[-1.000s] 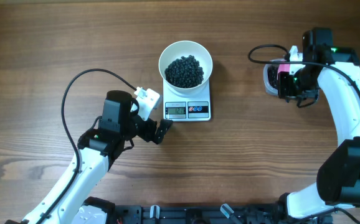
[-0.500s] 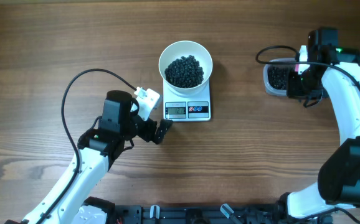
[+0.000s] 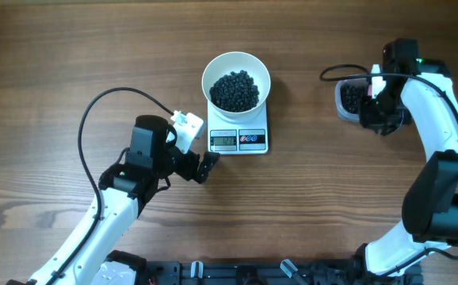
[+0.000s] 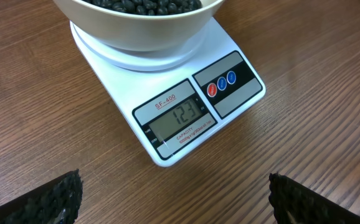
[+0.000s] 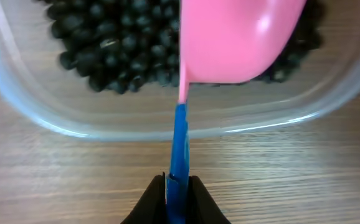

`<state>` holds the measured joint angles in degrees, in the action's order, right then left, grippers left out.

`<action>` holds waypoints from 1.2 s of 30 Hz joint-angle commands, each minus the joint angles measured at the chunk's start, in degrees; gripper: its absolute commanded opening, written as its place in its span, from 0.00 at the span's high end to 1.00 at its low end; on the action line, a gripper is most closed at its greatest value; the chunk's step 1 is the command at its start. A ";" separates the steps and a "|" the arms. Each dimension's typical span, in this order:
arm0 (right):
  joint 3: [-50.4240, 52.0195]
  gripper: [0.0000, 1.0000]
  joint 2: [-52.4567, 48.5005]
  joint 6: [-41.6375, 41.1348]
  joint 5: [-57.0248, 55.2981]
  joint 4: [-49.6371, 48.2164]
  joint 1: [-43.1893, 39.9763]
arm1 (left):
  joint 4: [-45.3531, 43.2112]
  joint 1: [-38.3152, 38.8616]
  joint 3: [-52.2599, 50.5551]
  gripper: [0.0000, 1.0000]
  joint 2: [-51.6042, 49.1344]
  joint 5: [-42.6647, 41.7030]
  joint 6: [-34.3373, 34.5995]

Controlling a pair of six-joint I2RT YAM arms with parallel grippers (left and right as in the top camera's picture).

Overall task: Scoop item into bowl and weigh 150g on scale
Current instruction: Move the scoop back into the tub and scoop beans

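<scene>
Overhead view: on the wooden table (image 3: pixel 70 47) we see the white scale (image 3: pixel 238 149) near the centre, with the round white bowl (image 3: pixel 207 79) standing on its platform. A heap of small black beads (image 3: pixel 235 90) lies in the bowl. The left gripper (image 4: pixel 175 202) is held above the table just in front of and to the left of the scale, pointing towards it. A clear plastic tub (image 3: pixel 341 103) sits well apart to the right, with the right arm reaching over it.

Left wrist view: we look at the front of the scale from close by. Its grey display (image 4: pixel 181 117) reads 123, and beside it sit three round buttons (image 4: pixel 221 83), one red and two blue. The rim of the bowl overhangs the platform above them. The dark fingertips (image 4: pixel 49 200) of the left gripper stand at the two lower corners of the picture, spread wide with nothing between them, clear of the scale.

Right wrist view: the right gripper (image 5: pixel 177 202) is clenched on the blue handle (image 5: pixel 179 143) of a pink scoop (image 5: pixel 236 37). The handle crosses the near wall of the tub, and the pink cup lies over a second mass of beads inside the tub. We cannot tell whether the cup touches these beads or carries any.
</scene>
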<state>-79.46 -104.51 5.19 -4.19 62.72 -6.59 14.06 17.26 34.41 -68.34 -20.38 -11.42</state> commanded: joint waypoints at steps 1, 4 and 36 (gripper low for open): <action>0.46 0.96 -1.05 3.74 5.90 1.01 -0.17 | -0.07 0.22 -0.13 0.00 0.02 0.33 0.33; 0.46 0.96 -1.05 5.38 9.07 1.44 -0.13 | -0.07 0.22 -0.13 0.00 0.02 0.33 0.33; 0.42 0.96 -1.03 13.09 41.40 4.02 -17.66 | -0.07 0.22 -0.13 0.00 0.02 0.33 0.33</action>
<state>-79.40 -104.71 15.35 30.81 66.11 -22.28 14.09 17.26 34.41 -68.34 -20.40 -11.42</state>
